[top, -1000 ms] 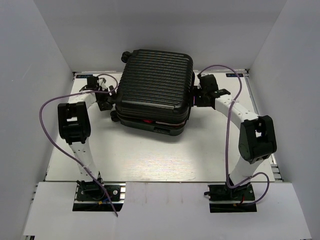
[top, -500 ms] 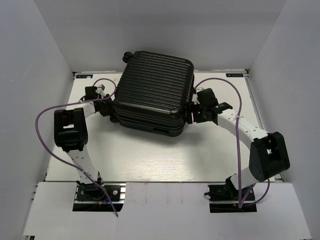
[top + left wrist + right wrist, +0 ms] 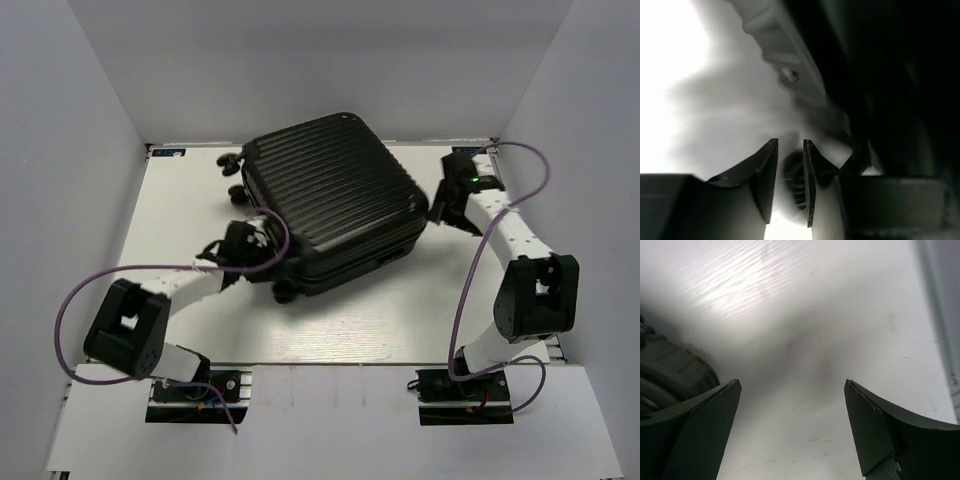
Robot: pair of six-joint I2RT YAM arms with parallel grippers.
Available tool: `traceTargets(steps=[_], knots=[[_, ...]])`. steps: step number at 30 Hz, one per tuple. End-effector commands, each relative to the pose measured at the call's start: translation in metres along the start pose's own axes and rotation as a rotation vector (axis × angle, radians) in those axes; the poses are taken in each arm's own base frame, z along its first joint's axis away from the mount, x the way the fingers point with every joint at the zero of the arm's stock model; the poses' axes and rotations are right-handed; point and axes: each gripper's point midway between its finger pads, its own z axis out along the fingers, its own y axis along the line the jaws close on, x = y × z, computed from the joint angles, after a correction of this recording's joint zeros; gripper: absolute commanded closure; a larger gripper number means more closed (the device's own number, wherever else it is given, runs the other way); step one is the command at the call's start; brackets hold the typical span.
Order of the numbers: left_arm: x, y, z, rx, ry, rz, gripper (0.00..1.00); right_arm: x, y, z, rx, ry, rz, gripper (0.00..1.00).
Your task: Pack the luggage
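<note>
The luggage (image 3: 335, 200), a black ribbed hard-shell suitcase, lies closed and turned at an angle in the middle of the table, wheels to the left (image 3: 234, 177). My left gripper (image 3: 260, 247) is pressed against its near-left edge. In the left wrist view its jaws (image 3: 790, 142) stand a narrow gap apart with a small dark ribbed part of the luggage (image 3: 794, 172) between them; the shell (image 3: 880, 75) fills the right. My right gripper (image 3: 441, 208) is open and empty just right of the luggage; in the right wrist view it (image 3: 792, 382) hangs over bare table beside a luggage corner (image 3: 670, 375).
White walls close in the table (image 3: 330, 325) on the left, back and right. One suitcase wheel (image 3: 285, 293) sticks out at the near corner. Purple cables (image 3: 75, 300) loop off both arms. The right table edge (image 3: 940, 315) runs close to the right gripper.
The luggage has swung round and slid nearer and to the right. My left arm has come forward along its left edge. My right arm has drawn back to the right.
</note>
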Motion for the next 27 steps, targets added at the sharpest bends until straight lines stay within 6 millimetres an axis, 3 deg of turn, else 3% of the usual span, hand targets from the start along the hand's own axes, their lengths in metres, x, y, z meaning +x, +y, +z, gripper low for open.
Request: traceTargets(steps=[1, 2, 4, 6, 7, 8, 9, 10, 11, 12, 13, 15, 17, 20, 24, 27], knots=[[0.098, -0.07, -0.029, 0.209, 0.263, 0.18, 0.62, -0.033, -0.039, -0.021, 0.063, -0.038, 0.139, 0.1], [0.107, -0.093, -0.041, 0.266, 0.26, 0.262, 0.58, -0.036, -0.048, -0.026, 0.052, -0.055, 0.166, 0.1], [0.133, -0.112, -0.057, 0.303, 0.309, 0.356, 0.48, -0.032, -0.059, -0.029, 0.051, -0.043, 0.186, 0.1], [0.125, -0.111, -0.072, 0.244, 0.263, 0.387, 0.45, -0.017, -0.076, -0.041, 0.073, -0.018, 0.214, 0.1], [0.105, -0.099, -0.077, 0.126, 0.183, 0.375, 0.45, 0.0, -0.08, -0.044, 0.079, 0.009, 0.217, 0.1], [0.097, -0.092, -0.082, 0.076, 0.154, 0.365, 0.44, 0.0, -0.093, -0.052, 0.082, -0.014, 0.256, 0.1], [0.091, -0.074, -0.088, -0.012, 0.154, 0.32, 0.42, 0.009, -0.09, -0.054, 0.056, 0.008, 0.258, 0.1], [0.07, -0.064, -0.107, -0.088, 0.081, 0.304, 0.4, 0.021, -0.093, -0.06, 0.047, 0.013, 0.265, 0.1], [0.056, -0.052, -0.113, -0.159, 0.025, 0.283, 0.38, 0.034, -0.094, -0.063, 0.031, 0.018, 0.269, 0.1], [0.047, -0.032, -0.121, -0.237, 0.011, 0.236, 0.34, 0.048, -0.082, -0.061, -0.039, 0.06, 0.266, 0.1], [0.025, -0.027, -0.136, -0.274, -0.087, 0.214, 0.33, 0.053, -0.078, -0.064, -0.084, 0.052, 0.239, 0.1], [0.007, -0.009, -0.145, -0.338, -0.145, 0.186, 0.28, 0.072, -0.069, -0.063, -0.155, 0.09, 0.204, 0.1], [-0.004, 0.001, -0.151, -0.347, -0.166, 0.166, 0.15, 0.079, -0.058, -0.068, -0.24, 0.1, 0.166, 0.14], [-0.013, 0.002, -0.147, -0.311, -0.194, 0.169, 0.0, 0.082, -0.048, -0.07, -0.309, 0.098, 0.122, 0.19], [-0.034, -0.004, -0.142, -0.255, -0.232, 0.275, 0.0, 0.077, -0.051, -0.082, -0.314, 0.07, 0.116, 0.19], [-0.075, -0.024, -0.155, -0.192, -0.312, 0.364, 0.0, 0.084, -0.055, -0.088, -0.302, 0.08, 0.146, 0.19]])
